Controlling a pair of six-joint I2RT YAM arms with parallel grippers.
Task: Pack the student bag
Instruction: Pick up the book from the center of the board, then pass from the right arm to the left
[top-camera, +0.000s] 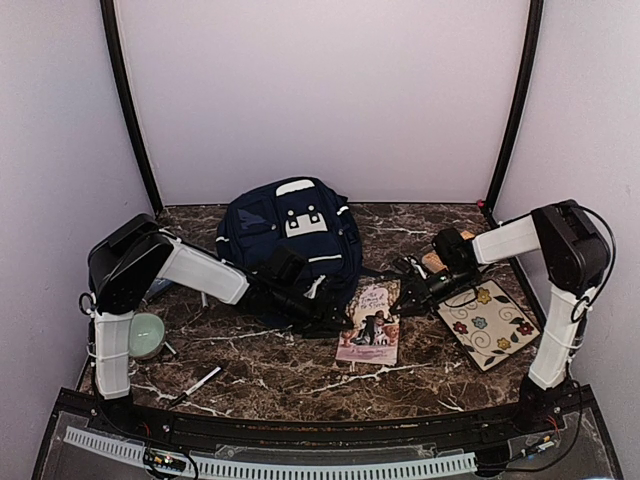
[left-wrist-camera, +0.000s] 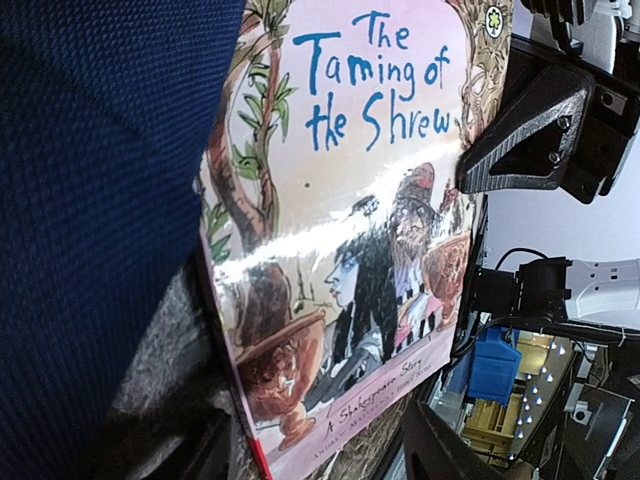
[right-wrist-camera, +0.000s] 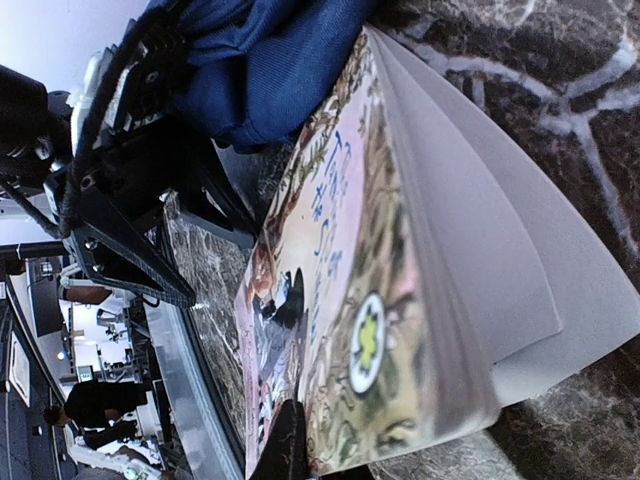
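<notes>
The student bag (top-camera: 290, 230), navy with white trim, lies at the back middle of the table. Its blue fabric fills the left of the left wrist view (left-wrist-camera: 100, 200). A picture book, "The Taming of the Shrew" (top-camera: 370, 320), lies just right of the bag's front. My left gripper (top-camera: 325, 315) is open at the bag's front edge, and the book's near corner (left-wrist-camera: 330, 300) lies between its spread fingers (left-wrist-camera: 440, 450). My right gripper (top-camera: 410, 292) is shut on the book's far right edge. One finger (right-wrist-camera: 285, 445) presses on the cover (right-wrist-camera: 340, 260); the other is hidden under the fanned pages.
A flowered board (top-camera: 490, 325) lies under the right arm at the right. A pale green round container (top-camera: 145, 335) stands by the left arm's base. A white pen (top-camera: 200, 380) lies near the front left. The walls stand close on both sides.
</notes>
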